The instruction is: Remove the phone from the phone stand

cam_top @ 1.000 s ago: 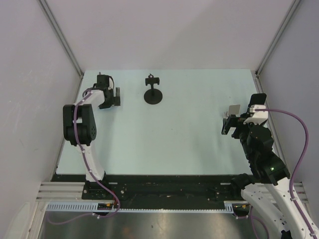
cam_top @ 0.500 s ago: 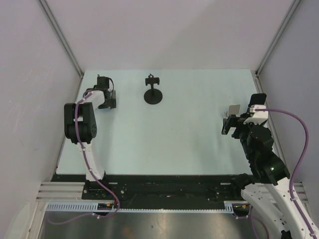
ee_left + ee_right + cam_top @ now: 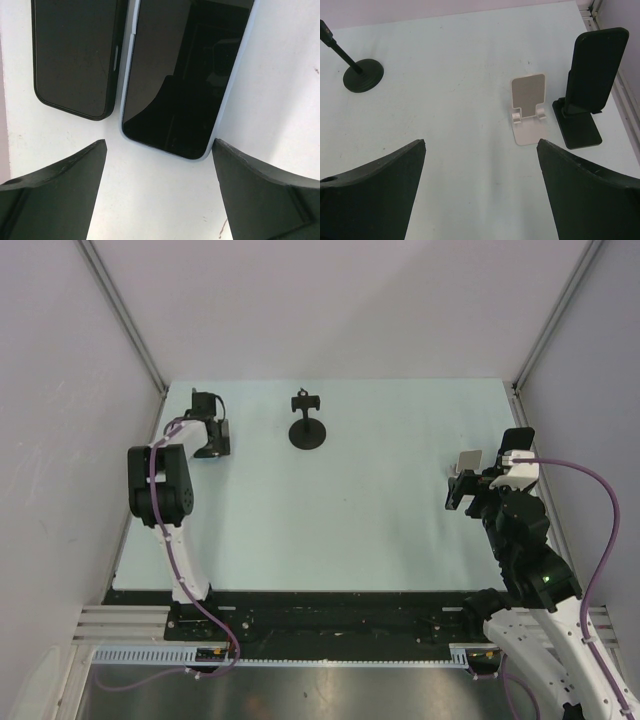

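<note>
I'm watching through the right wrist camera, and the phone (image 3: 597, 70) is leaning upright on the black stand (image 3: 580, 132), close to the right edge of the worktop (image 3: 445, 150). Just beside it, toward the middle, an empty white stand (image 3: 527, 107) is sitting. The right claw (image 3: 481, 142) is hovering short of both with its fingers spread wide and nothing between them. Out near the far edge, a round-footed pole stand (image 3: 362, 75) is standing well apart from all this.

Over at the far-left corner, the left claw (image 3: 159, 145) is hanging spread and empty just above two handsets lying flat side by side: a black-cased phone (image 3: 75, 55) and a blue-cased phone (image 3: 185, 75).

So I'm reading the one on the black stand as the job in hand. I'm expecting it to be stiff, with some weight to it and a smooth case, so it may slip, and the glass face won't forgive a drop. I'm planning to pinch it across the two long side edges, in the upper half where it's clear of the cradle, then lift it up and away from the backrest. The stand looks light, so I'm wary of it tipping or coming along with the phone.
</note>
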You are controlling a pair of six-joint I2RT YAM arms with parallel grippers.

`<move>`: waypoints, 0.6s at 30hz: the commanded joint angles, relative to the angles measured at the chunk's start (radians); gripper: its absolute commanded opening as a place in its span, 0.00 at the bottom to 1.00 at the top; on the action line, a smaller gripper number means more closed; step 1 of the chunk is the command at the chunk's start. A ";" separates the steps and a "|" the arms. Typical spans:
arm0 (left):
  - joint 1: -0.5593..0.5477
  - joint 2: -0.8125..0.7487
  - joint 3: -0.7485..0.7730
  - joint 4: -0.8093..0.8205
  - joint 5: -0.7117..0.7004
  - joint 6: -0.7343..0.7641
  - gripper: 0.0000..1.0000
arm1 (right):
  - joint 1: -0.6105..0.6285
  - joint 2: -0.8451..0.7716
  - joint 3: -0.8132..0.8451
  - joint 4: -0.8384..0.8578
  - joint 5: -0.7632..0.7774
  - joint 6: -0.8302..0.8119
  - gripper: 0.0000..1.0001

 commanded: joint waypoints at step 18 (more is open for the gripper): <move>0.026 -0.125 -0.038 0.016 0.133 -0.236 0.92 | -0.039 0.003 0.002 0.056 -0.060 0.001 0.99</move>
